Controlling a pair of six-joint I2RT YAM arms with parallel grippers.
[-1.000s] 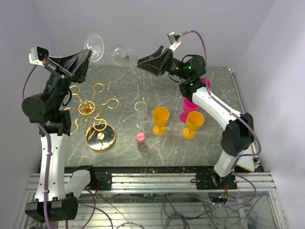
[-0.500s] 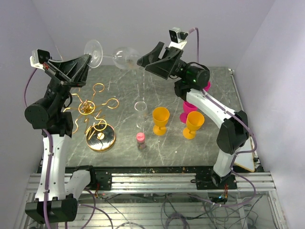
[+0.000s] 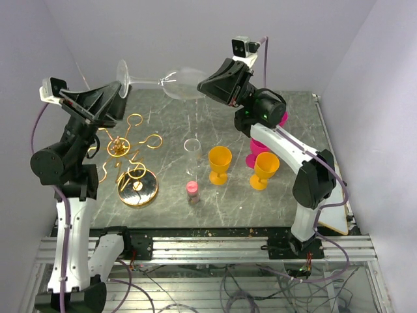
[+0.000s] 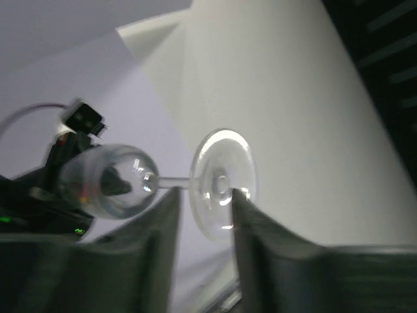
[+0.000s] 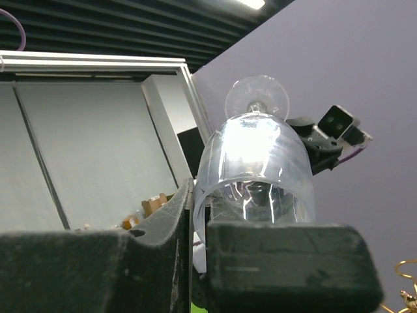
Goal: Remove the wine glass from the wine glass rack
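Two tools at the glass (image 3: 182, 83): right tool (image 5: 199, 212) pinches its bowl rim, left tool (image 4: 205, 199) narrowly parted at the foot (image 4: 221, 182). Probably light, slippery, brittle; the stem seems the safer hold.

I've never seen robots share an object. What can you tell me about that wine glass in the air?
The wine glass is clear glass, with a round bowl, a thin stem and a flat round foot. It looks empty and lies sideways in mid-air. The right gripper pinches the bowl's rim; the left gripper, fingers apart, flanks the foot.
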